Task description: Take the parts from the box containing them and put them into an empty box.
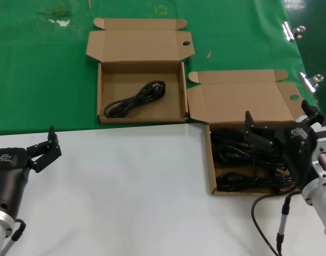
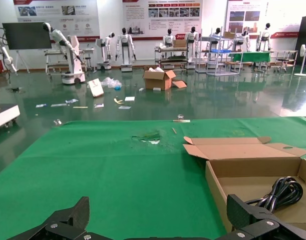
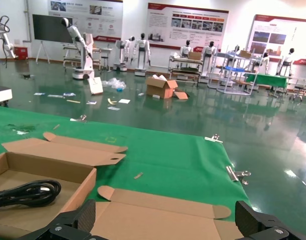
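Nearest the head camera, smooth white tabletop (image 1: 136, 192) fills the foreground, giving way to a green felt-like cloth (image 1: 40, 80) farther back. Both cartons are shallow brown corrugated board with hinged flap lids folded back, each lid pierced by one round hole. On the right, straddling the white and green surfaces, sits the box containing them (image 1: 243, 101), its floor hidden under a dense tangle of the parts (image 1: 243, 165): black, rubbery cords with moulded plugs. Farther back on the cloth, to the left and just beside that carton's lid, sits the empty box (image 1: 141, 50), its bare brown floor carrying one cord bundle (image 1: 135, 98) looped in a long figure-eight. Black and matte, the right gripper (image 1: 280, 128) hangs over the full carton, fingers spread wide with nothing between them, one tip above the cords near the lid's hinge. Low at the left over the white surface, well apart from both cartons, the left gripper (image 1: 45, 149) also has its dark fingers parted and holds nothing; a small white logo marks its housing, unreadable. Metal binder clips (image 1: 294, 31) pinch the cloth's right edge. Wall posters in the wrist views are too small to read.
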Robot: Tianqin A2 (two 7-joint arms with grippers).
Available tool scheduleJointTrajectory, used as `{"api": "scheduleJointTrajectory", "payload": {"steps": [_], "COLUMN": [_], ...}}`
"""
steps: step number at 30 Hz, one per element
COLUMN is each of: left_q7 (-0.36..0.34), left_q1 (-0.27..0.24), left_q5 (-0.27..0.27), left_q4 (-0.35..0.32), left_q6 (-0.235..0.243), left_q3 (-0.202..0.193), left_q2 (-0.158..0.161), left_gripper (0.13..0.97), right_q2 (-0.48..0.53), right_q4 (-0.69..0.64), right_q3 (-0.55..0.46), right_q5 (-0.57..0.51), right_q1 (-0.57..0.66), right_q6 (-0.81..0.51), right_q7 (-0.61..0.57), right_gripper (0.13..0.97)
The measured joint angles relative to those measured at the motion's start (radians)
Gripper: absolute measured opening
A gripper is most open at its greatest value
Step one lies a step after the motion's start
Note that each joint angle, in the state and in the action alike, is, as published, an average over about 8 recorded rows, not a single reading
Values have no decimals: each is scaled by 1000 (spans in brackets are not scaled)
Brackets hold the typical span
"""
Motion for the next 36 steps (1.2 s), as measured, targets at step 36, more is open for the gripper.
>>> {"api": "scheduleJointTrajectory", "payload": {"steps": [36], "left_q7": [0], "left_q1": [0], "left_q5": [0], "left_q4": [0], "left_q6": [0], "left_q3": [0], "left_q2": [0], "left_gripper": [966], "right_q2": [0], "right_q4": [0], "right_q3": [0], "right_q5": [0], "right_q1": [0], "right_q6": [0], "right_q7": [0], "right_gripper": [966]}}
